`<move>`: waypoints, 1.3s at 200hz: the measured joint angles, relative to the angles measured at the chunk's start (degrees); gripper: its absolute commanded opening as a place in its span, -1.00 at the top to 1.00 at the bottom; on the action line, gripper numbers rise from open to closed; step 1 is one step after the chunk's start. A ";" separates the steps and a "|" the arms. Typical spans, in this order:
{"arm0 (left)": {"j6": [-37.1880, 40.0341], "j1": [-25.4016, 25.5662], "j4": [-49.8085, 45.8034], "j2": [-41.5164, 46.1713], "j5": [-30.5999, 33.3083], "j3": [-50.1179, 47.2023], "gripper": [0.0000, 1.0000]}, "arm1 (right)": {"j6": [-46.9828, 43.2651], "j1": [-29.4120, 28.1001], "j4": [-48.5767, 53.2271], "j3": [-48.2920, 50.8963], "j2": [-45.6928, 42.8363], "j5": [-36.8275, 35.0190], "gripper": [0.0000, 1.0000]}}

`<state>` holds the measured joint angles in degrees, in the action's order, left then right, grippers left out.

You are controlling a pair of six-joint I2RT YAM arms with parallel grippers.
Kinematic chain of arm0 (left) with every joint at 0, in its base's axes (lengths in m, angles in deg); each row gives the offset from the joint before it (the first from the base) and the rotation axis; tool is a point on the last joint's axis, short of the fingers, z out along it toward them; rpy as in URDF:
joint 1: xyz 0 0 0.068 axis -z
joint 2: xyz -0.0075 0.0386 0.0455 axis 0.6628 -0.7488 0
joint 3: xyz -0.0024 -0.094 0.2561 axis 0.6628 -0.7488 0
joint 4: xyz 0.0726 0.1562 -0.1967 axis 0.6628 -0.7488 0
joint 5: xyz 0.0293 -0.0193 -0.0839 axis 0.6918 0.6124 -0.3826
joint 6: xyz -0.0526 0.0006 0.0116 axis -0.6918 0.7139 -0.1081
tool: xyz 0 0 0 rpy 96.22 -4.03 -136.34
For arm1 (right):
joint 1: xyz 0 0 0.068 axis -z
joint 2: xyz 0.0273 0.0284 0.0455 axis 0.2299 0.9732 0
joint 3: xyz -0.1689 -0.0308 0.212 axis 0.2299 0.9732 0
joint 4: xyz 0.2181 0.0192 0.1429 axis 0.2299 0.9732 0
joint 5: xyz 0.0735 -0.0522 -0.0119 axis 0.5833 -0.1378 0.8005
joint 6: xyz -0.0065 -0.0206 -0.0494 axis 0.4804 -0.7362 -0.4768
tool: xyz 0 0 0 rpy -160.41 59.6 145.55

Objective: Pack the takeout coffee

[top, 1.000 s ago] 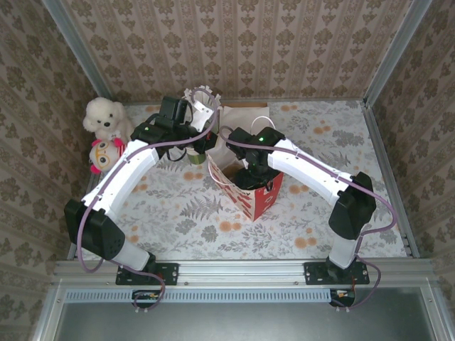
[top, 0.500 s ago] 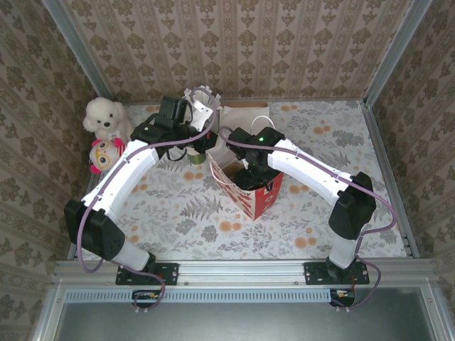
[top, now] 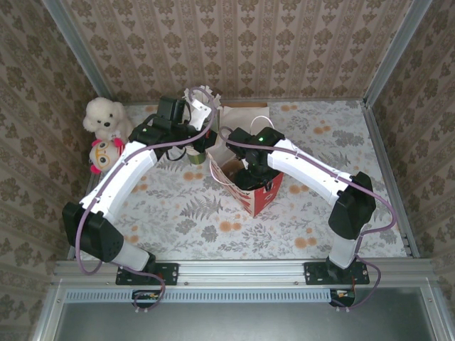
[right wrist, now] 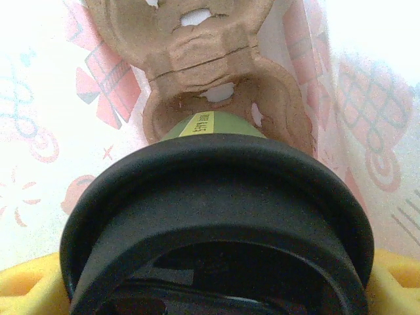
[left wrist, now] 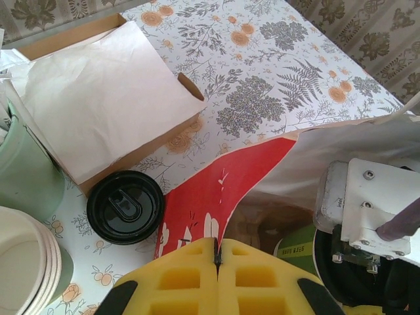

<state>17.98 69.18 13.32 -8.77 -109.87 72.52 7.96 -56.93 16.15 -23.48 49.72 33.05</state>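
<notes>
The takeout coffee (right wrist: 211, 125) is a green cup topped by a black lid (right wrist: 216, 197). It hangs inside the red paper bag (top: 261, 195), its base at a cell of the brown cardboard carrier (right wrist: 197, 49). My right gripper (top: 251, 170) is shut on the cup just under the lid, with yellow fingertips (right wrist: 23, 289) at both sides. The left wrist view shows the cup (left wrist: 298, 252) down in the bag. My left gripper (left wrist: 216, 257) is shut on the bag's red rim (left wrist: 226, 190), holding the mouth apart.
A second black lid (left wrist: 125, 207) lies on the table beside the bag. A stack of green cups (left wrist: 23, 262), a pale green holder (left wrist: 26, 167) and a cardboard tray with white paper (left wrist: 98, 92) stand behind. Two plush toys (top: 103, 135) sit at the left wall.
The left arm has shifted slightly, and the bag's rim and body have moved a little with it. The right gripper stays inside the bag with the cup.
</notes>
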 measured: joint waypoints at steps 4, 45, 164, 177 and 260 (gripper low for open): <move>-0.09 0.00 0.02 0.02 0.00 -0.04 1.00 | 0.00 0.00 0.00 0.00 0.00 0.00 0.25; -0.52 0.00 0.39 0.13 0.00 -0.26 1.00 | -0.02 0.00 -0.15 0.26 -0.02 0.00 0.25; -0.74 -0.02 0.37 0.15 0.00 -0.26 1.00 | 0.00 0.02 -3.34 3.69 -1.49 0.00 0.28; -0.76 -0.02 0.37 0.15 0.00 -0.26 1.00 | -0.02 0.02 -3.41 3.69 -1.51 0.00 0.28; -0.96 -0.02 0.39 0.15 0.00 -0.26 1.00 | 0.00 0.26 -4.70 4.24 -1.70 -0.02 0.29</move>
<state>17.02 69.15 13.71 -8.62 -109.87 72.26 7.96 -56.67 11.45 -19.24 48.02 33.03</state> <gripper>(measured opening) 0.047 0.807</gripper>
